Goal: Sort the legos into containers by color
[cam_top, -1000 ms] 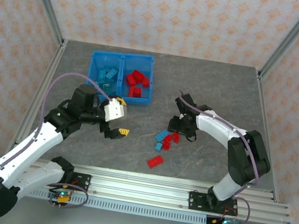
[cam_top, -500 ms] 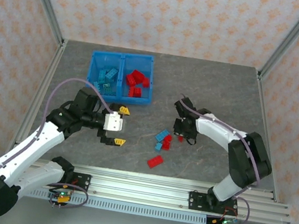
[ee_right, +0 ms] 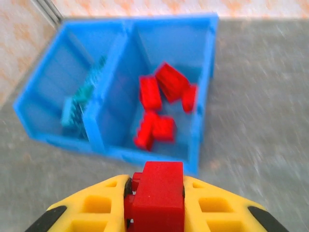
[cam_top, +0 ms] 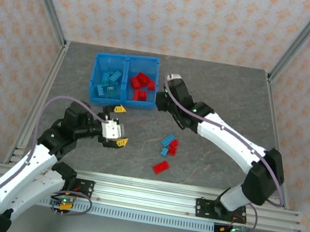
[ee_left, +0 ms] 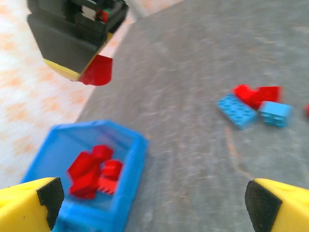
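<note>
**Held brick.** One red brick [ee_right: 157,186] is pinched between the yellow pads of the right end effector [ee_right: 155,203], which is pressed together on it. In the wrist view, the brick sits just short of the near wall of the blue bin [ee_right: 164,20], roughly in line with the right compartment.

**Bin contents.** The right compartment holds several red bricks [ee_right: 161,96]. The left compartment holds teal bricks [ee_right: 79,104]. One divider wall [ee_right: 104,96] separates the two.

**Remaining work.** A small cluster of blue and red bricks [cam_top: 168,145] and a single red brick [cam_top: 161,166] lie loose on the bench [cam_top: 217,97], well apart from the bin.

**Left arm.** The left end effector [cam_top: 120,125] is spread wide and holds nothing. It hangs between the bin and the loose cluster, facing the cluster.

**Likely faults from here.**
- Early release: the brick is not yet clearly over the compartment. If let go now, it would probably strike the near wall or land on the bench.
- Low approach: the pads could catch the bin rim and push the light bin out of place.
- Lateral drift toward the divider would put a red brick among the teal ones.
- A drop from height could bounce the brick off the pile already inside.
</note>
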